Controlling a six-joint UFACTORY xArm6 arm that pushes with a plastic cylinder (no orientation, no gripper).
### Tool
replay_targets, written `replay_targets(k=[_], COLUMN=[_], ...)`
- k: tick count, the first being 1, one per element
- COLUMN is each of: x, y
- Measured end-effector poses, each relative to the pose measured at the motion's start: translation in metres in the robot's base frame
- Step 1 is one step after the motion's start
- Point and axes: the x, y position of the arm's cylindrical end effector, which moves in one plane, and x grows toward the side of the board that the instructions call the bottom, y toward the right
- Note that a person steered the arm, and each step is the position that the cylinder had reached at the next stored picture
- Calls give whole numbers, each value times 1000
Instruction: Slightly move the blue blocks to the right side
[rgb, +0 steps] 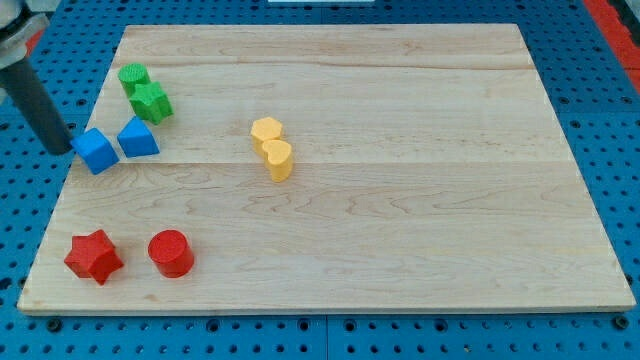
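Note:
A blue cube (96, 150) and a blue triangular block (138, 138) lie side by side near the board's left edge. My tip (62, 150) is the lower end of a dark rod coming down from the view's top left. It stands just left of the blue cube, very close to it, at the board's left edge.
A green round block (133, 77) and a green star (151, 102) sit above the blue blocks. Two yellow blocks (272, 146) lie near the board's middle. A red star (93, 257) and a red cylinder (171, 252) sit at the bottom left. The wooden board (400, 200) lies on a blue pegboard.

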Motion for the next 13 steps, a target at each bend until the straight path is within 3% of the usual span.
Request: replay_targets(k=[3,5,6,8,13], x=[17,55,54,7,17], y=[14,38,0,0,45])
